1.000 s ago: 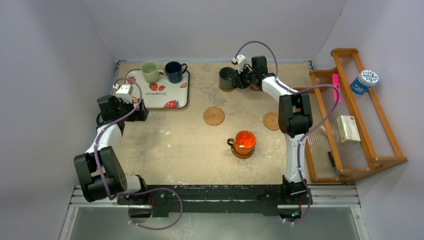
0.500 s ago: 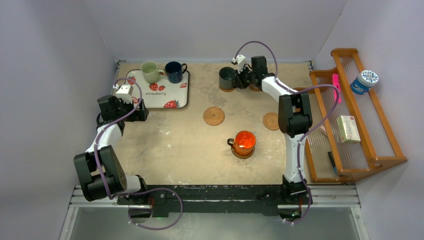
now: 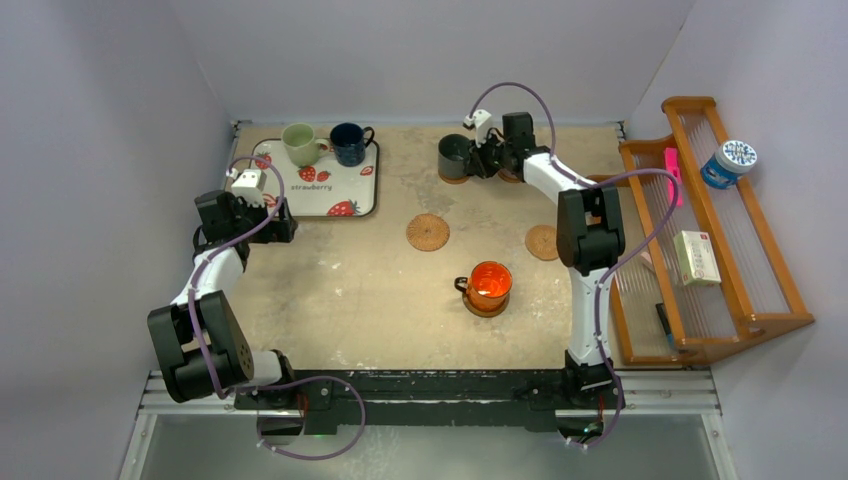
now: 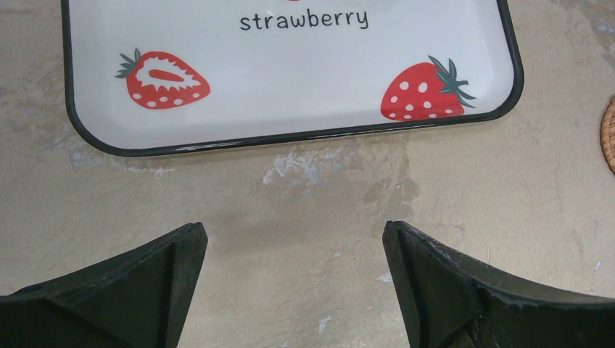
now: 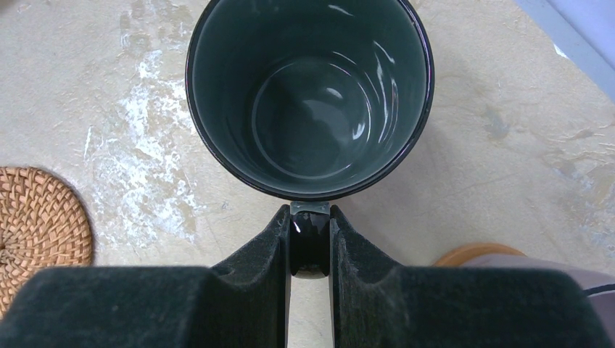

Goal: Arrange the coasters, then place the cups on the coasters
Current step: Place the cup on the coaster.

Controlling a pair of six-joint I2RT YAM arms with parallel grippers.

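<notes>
Practically nothing has shifted over the last second: both arms sit exactly where they were. The right jaws are pinched narrow on the handle [image 5: 310,246] of the dark green mug [image 5: 308,94], which is upright at the far side of the desk [image 3: 350,280]. I cannot tell whether its base has left the surface. That stillness reads as a settled grip, so the task waits on what the right arm does next with this mug.

The left jaws stand wide and hold nothing, hovering over bare desk just short of the strawberry tray [image 4: 290,80]. The pale green mug [image 3: 298,143] and the navy mug [image 3: 348,143] are on that tray, not yet on coasters. The orange mug [image 3: 490,284] is on its coaster [image 3: 487,308]. Two coasters lie bare mid-desk, a woven coaster [image 3: 428,232] and a second coaster [image 3: 542,241] further right. A tan edge [image 5: 471,254] peeks beside the right jaws; what sits on it is too cropped to name.

The desk is beige and mottled, scuffed with pale patches. Plain lilac walls close it in. A wooden rack [image 3: 720,250] on the right carries a blue-and-white jar [image 3: 728,163] and a small box [image 3: 697,257]
</notes>
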